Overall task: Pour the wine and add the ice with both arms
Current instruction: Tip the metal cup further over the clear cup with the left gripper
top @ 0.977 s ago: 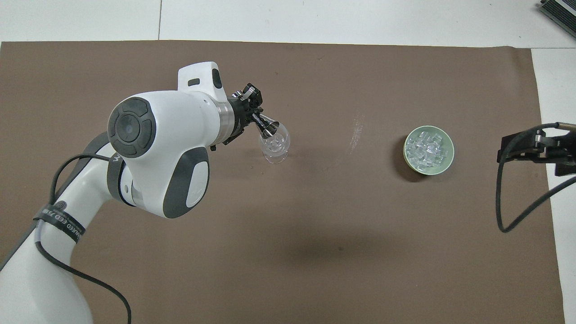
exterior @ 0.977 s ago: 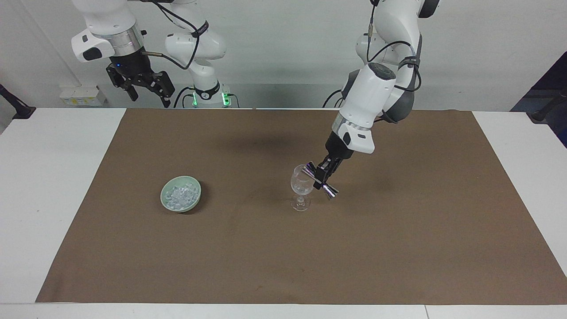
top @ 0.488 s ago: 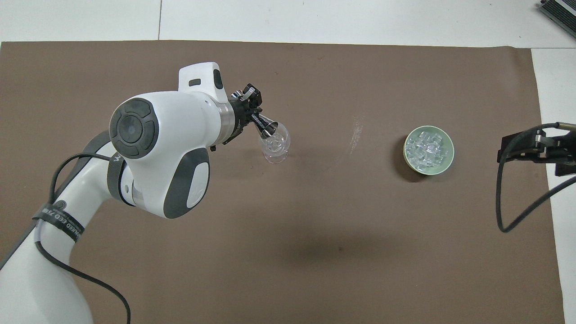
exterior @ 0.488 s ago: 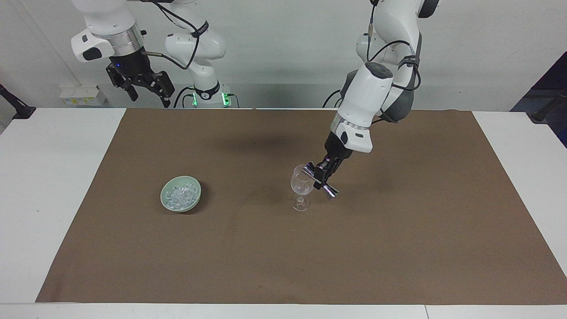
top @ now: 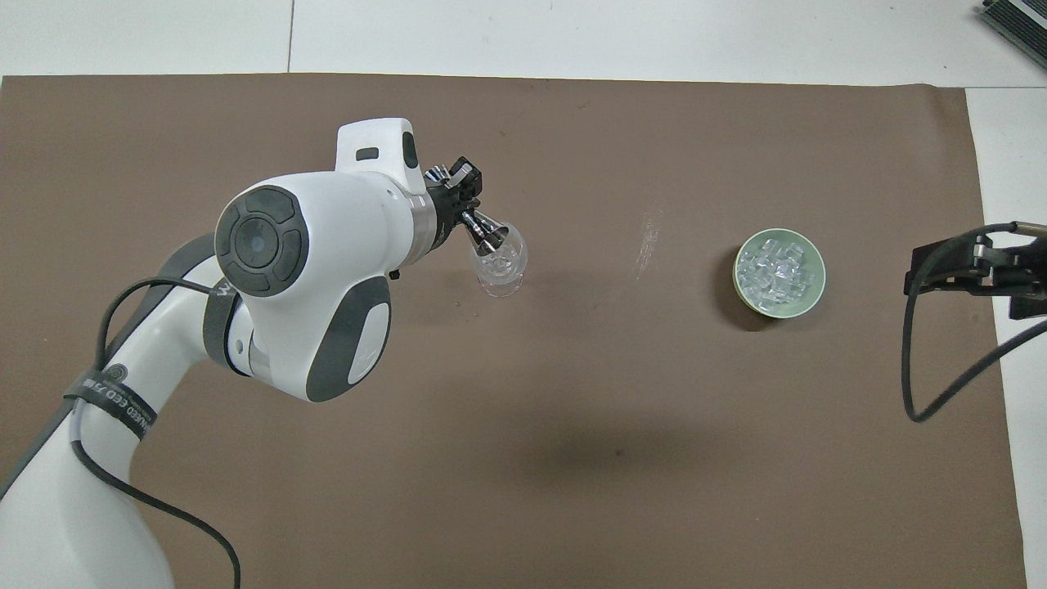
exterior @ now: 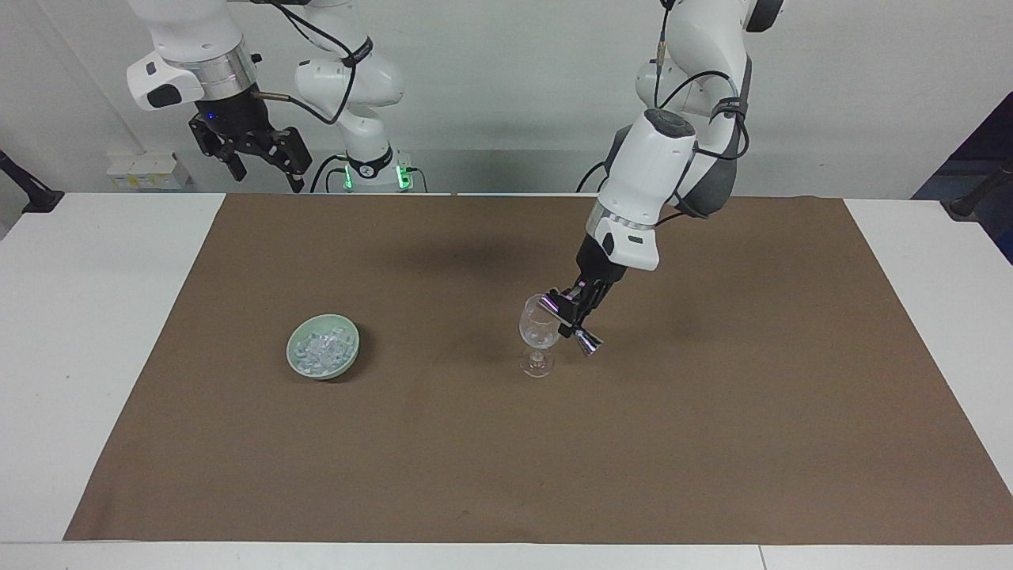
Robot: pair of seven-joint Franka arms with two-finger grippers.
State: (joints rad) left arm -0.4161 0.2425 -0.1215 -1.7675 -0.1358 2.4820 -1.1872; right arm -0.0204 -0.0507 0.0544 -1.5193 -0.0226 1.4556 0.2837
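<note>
Tilted jigger (exterior: pixel 571 322) over wine glass (exterior: pixel 537 336)

White table (exterior: pixel 95 332), brown mat (exterior: pixel 712 443) on it, wine glass (exterior: pixel 537 336), green bowl (exterior: pixel 323 346) on mat

The left arm (exterior: pixel 645 178) swings its elbow higher and toward the right arm's end of the bench, so the left pincer (exterior: pixel 571 310) tips the steel jigger (exterior: pixel 571 321) steeper over the wine glass (exterior: pixel 537 332).
</note>
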